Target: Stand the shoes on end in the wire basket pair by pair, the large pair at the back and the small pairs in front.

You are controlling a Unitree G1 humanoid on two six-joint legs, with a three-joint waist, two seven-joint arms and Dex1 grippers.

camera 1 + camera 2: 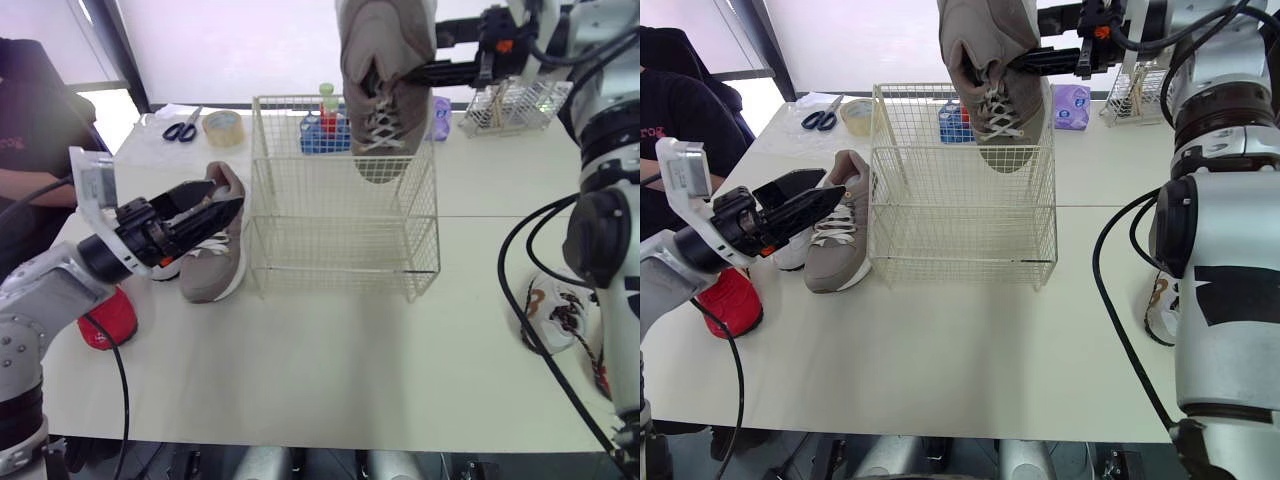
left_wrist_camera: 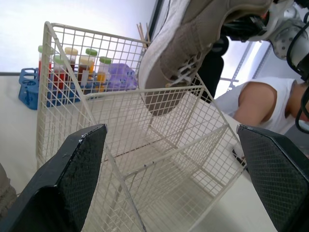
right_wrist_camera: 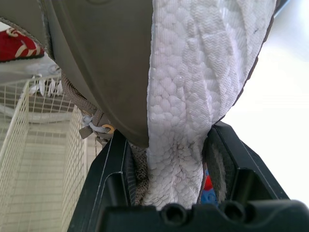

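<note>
Sneaker (image 1: pixel 385 90) hangs toe-down over basket (image 1: pixel 330 240), clamped in right hand (image 1: pixel 415 72); left hand (image 1: pixel 222 200) wide.

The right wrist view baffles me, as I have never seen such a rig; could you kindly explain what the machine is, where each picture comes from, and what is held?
This is a humanoid robot with two arms, each ending in a black two-fingered claw. Two pictures come from cameras in its head, looking down over a table; the other two come from its wrists. The right wrist view looks along the right claw, shut on a grey shoe held toe-down above the wire basket. The left claw is open and empty, near a second grey shoe lying on the table. Farther back lie scissors and tape.
</note>
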